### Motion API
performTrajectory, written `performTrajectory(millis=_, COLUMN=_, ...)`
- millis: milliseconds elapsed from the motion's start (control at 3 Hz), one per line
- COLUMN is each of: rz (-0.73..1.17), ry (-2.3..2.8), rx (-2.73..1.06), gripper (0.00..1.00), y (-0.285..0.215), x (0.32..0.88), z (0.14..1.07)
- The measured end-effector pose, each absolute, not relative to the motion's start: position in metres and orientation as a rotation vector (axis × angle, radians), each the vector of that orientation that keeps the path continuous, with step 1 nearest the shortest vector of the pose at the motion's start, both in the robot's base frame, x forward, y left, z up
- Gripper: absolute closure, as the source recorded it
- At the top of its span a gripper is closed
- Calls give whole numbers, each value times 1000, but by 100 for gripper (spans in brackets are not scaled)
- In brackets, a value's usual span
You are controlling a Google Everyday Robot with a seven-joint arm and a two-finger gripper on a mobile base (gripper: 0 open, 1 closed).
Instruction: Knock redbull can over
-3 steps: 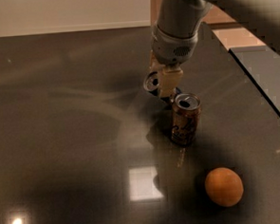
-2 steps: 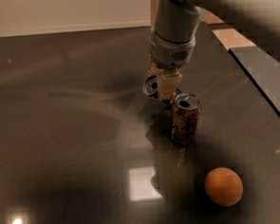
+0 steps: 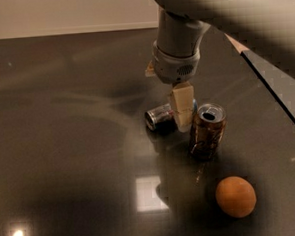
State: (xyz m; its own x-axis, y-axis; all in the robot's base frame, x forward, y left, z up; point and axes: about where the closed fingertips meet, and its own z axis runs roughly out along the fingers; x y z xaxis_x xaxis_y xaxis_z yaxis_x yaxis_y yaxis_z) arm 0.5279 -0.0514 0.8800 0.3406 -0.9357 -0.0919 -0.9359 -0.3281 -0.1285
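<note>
Dark, glossy tabletop (image 3: 64, 145) fills most of the frame, with a pale wall (image 3: 56, 13) in a strip along the top and a lighter grey panel (image 3: 286, 89) cutting across the right edge. A bright square reflection (image 3: 148, 193) sits on the sheen at lower centre.

From the upper right, the grey arm (image 3: 241, 9) reaches down to a point just right of the middle. The gripper (image 3: 184, 122) hangs below its round wrist as a cream-coloured block, its tip above the table. It is fully open.

At centre, the redbull can (image 3: 160, 116) lies on its side, silver end turned toward the left, its body running behind the gripper and seemingly touching it.

Just to the right, close beside the gripper, a wider brown can (image 3: 206, 136) stands upright, its opened top showing. An orange (image 3: 235, 196) rests at lower right, apart from both cans.
</note>
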Motion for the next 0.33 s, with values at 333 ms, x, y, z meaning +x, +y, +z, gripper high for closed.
performTrajectory(millis=333, rz=2, ry=1718, rx=-2438, gripper=0, y=-51, x=528, z=880)
